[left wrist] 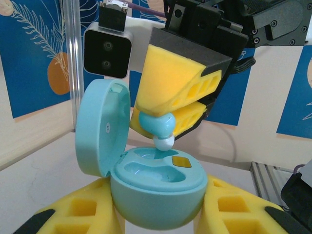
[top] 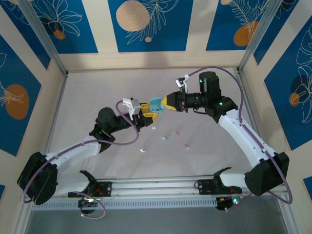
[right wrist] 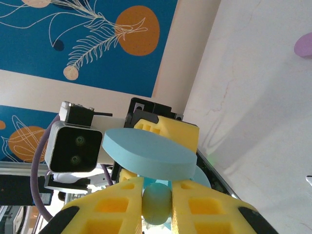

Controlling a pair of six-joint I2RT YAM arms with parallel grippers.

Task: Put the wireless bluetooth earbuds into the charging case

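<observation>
My left gripper is shut on the base of a light teal charging case, held above the table with its lid swung open. Both moulded slots in the case show and hold nothing. My right gripper is shut on a teal earbud, whose white tip hangs just over the far slot. In the right wrist view the earbud sits between my yellow fingers, under the lid. Other earbuds lie on the table: a teal one, two pink, two white.
The white table is fenced by aluminium posts and blue patterned panels. The rail with the arm bases runs along the near edge. A pink bud lies on the table at the right wrist view's upper right.
</observation>
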